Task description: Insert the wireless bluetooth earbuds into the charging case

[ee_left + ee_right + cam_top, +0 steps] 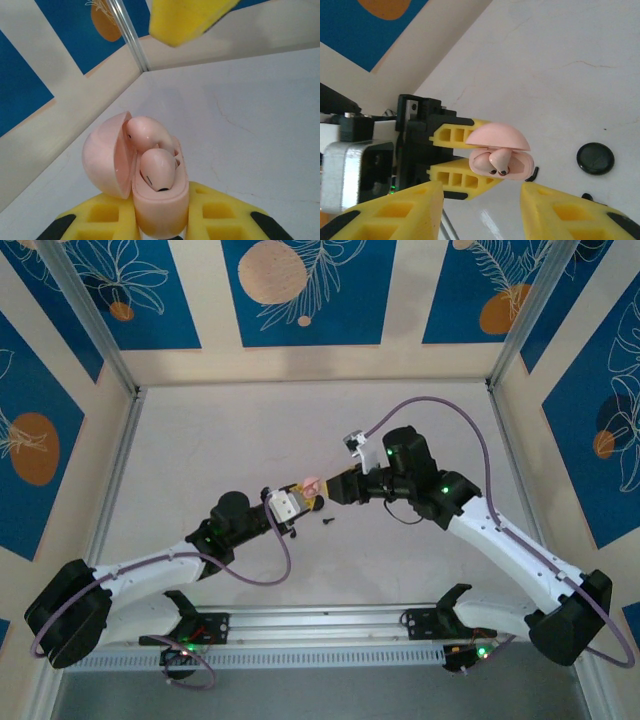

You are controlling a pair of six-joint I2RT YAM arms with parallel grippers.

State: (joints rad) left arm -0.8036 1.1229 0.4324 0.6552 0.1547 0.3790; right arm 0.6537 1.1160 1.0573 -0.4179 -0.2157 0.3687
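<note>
My left gripper [162, 217] is shut on the pink charging case [161, 207], holding its base between the yellow fingers [102, 217] with the lid [102, 160] swung open. Two pink wireless bluetooth earbuds lie in the case. One earbud [157, 170] sits low in its well; the other [147, 132] lies tilted behind it, partly raised. In the right wrist view the case [517, 170] hangs above the table with both earbuds [500, 161] showing under the lid. My right gripper [482, 210] faces the case, a short way off, open with nothing between its fingers. From above, the two grippers meet near the case [310, 485].
A black round disc [595, 158] lies on the white table [570, 90] right of the case. Small black bits [327, 523] lie on the table just below the grippers. Patterned walls and metal corner posts [100, 330] ring the table; both arm bases stand at the near edge.
</note>
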